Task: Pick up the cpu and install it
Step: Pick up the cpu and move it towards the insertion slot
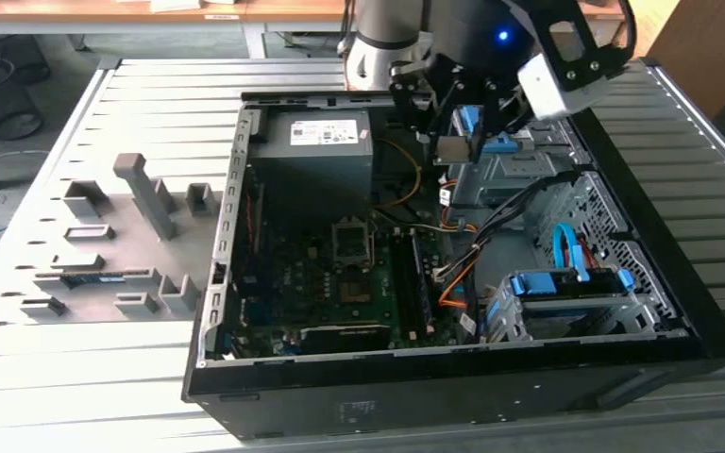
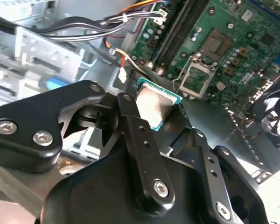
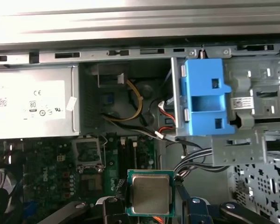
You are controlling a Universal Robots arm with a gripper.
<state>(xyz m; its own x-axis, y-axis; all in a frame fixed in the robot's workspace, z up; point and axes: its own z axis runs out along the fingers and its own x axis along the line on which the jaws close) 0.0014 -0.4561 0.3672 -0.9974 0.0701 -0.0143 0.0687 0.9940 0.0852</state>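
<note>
Open desktop case [image 1: 702,311] lying on its side on a slatted metal table [image 1: 86,396], arm over its far end.

Gripper [image 1: 455,143]: clenched on the cpu [image 1: 453,149]. In both wrist views the black fingers [image 2: 136,135] press on two opposite edges of the chip, one each side. The cpu [image 3: 150,193] shows its dull silver top with a thin green border all round, and sits square between the fingers.

Where the cpu is: held in the air above the inside of the case, touching nothing but the gripper [image 3: 150,206]. In the exterior view it hangs between the grey power supply [image 1: 318,142] and the metal drive cage with its blue bracket [image 3: 205,95].

Socket [image 3: 87,151]: on the green motherboard [image 2: 252,46], its metal frame tipped up and the square bed showing bare (nothing seated in it that I can see). In the second wrist view the cpu [image 2: 156,105] is well apart from the socket [image 2: 196,74], with grey case floor between them.

Long dark memory slots [image 2: 177,28] run beside the socket. Bundles of black, orange and yellow cables [image 3: 130,105] cross the gap by the power supply.

On the exterior view's left, a grey fixture plate [image 1: 98,236] with upright blocks lies on the table, just beside the case.
</note>
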